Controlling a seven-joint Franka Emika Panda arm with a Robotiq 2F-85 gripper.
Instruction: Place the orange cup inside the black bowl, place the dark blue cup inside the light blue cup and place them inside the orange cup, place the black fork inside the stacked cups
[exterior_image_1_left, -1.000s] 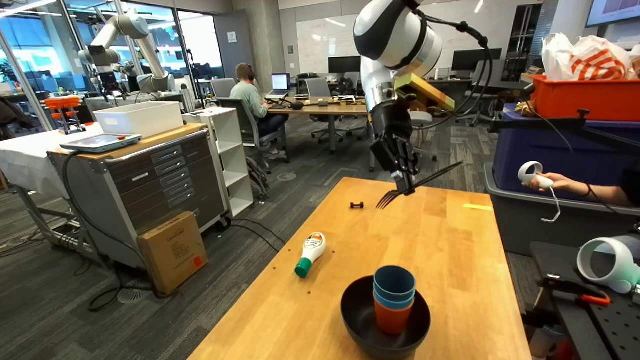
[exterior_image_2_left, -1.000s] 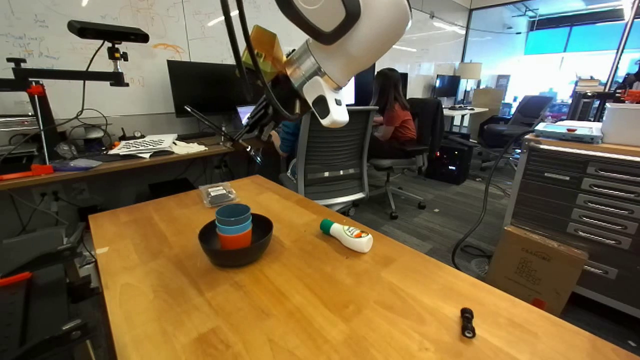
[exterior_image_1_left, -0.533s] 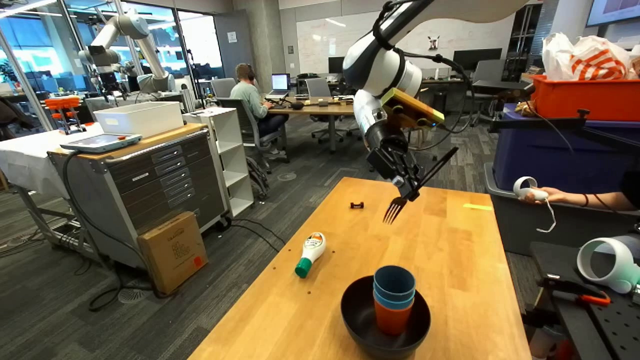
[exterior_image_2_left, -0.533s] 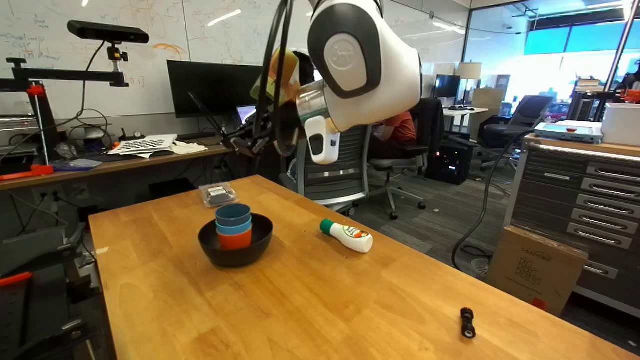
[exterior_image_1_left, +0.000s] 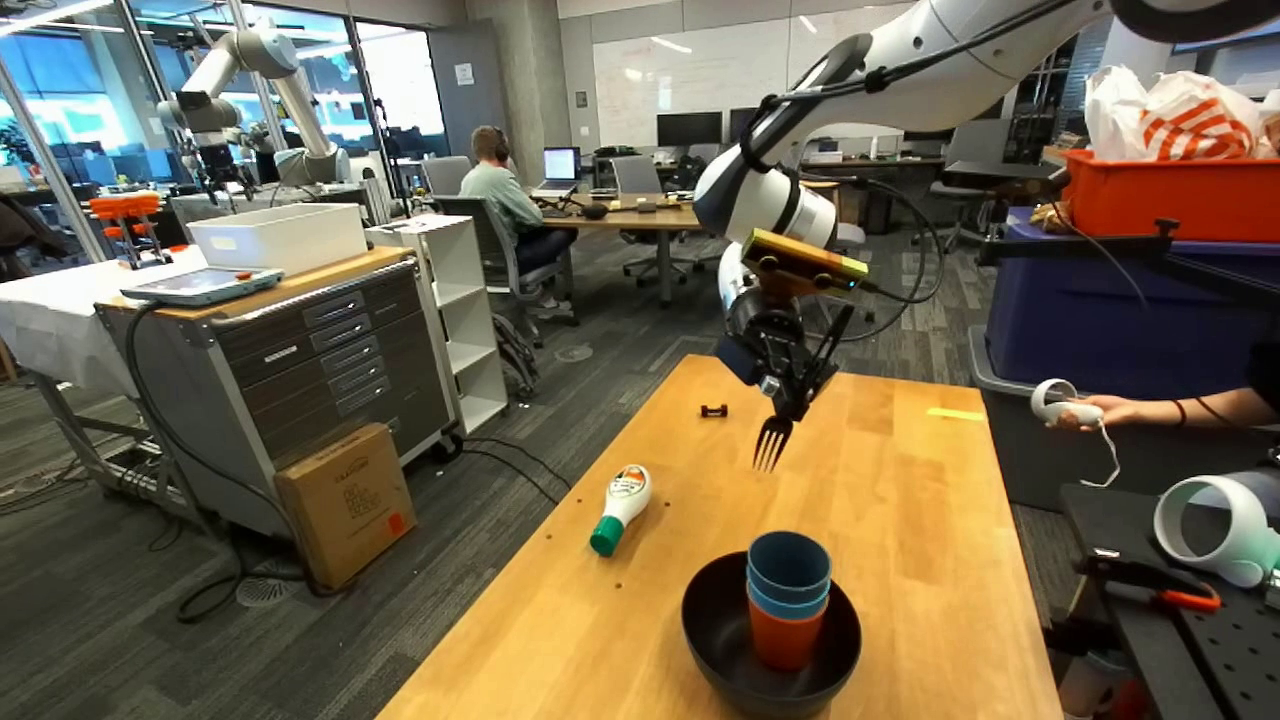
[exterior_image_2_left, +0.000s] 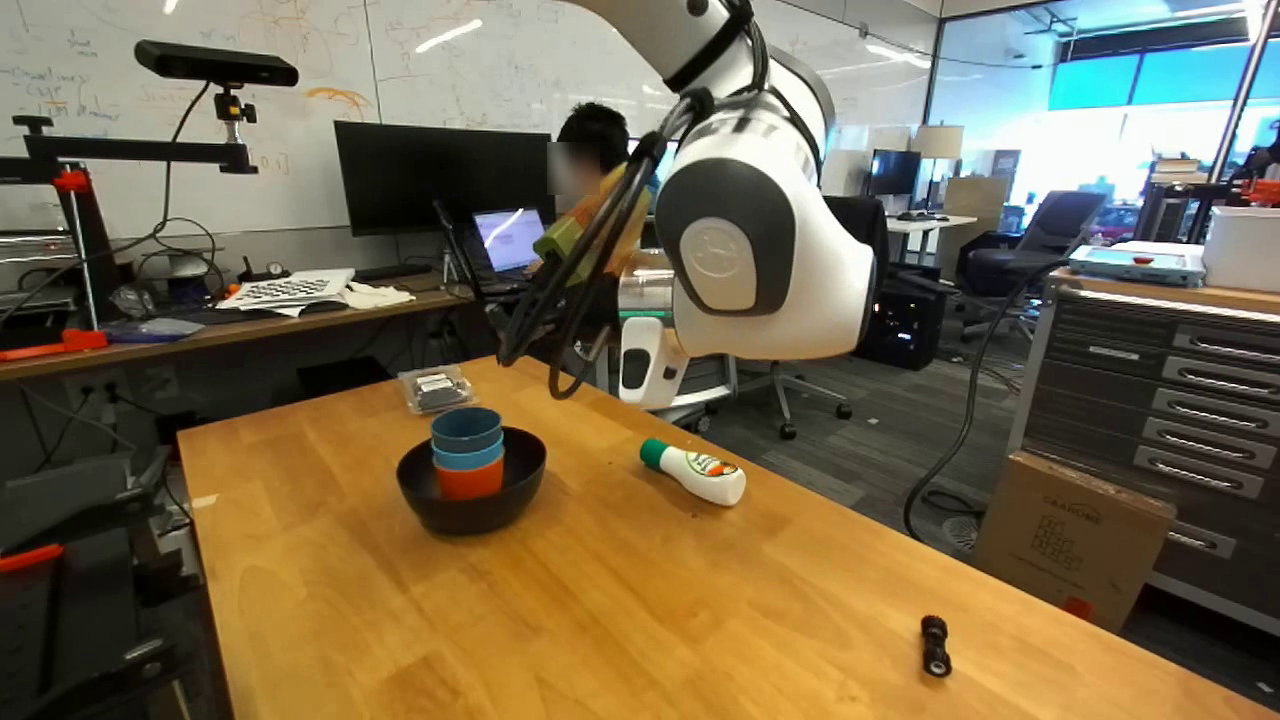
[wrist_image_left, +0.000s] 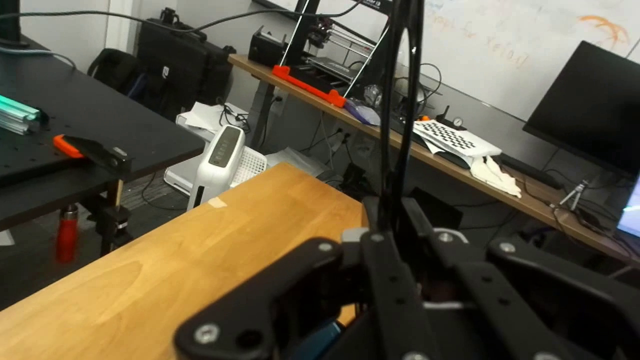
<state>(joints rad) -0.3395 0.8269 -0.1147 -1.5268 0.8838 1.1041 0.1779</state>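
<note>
My gripper (exterior_image_1_left: 790, 402) is shut on the black fork (exterior_image_1_left: 771, 446) above the table. The fork is steeply tilted, with tines down and handle up past the fingers. Its handle also shows in an exterior view (exterior_image_2_left: 452, 245) and in the wrist view (wrist_image_left: 400, 125). The black bowl (exterior_image_1_left: 712, 632) stands on the table, apart from the gripper. In it stands the orange cup (exterior_image_1_left: 786, 640), with the light blue cup (exterior_image_1_left: 788, 604) in it and the dark blue cup (exterior_image_1_left: 789, 562) on top, mouth up. A blue patch shows low in the wrist view; which cup cannot be told.
A white bottle with a green cap (exterior_image_1_left: 622, 505) lies beside the bowl. A small black dumbbell-like piece (exterior_image_2_left: 935, 645) lies on the wooden table (exterior_image_2_left: 600, 600). A clear plastic package (exterior_image_2_left: 437, 388) lies near the table edge behind the bowl.
The fork has turned from a flat slant to a steeper, tines-down tilt. The gripper has turned with it and come lower. The bowl and stacked cups have not moved.
</note>
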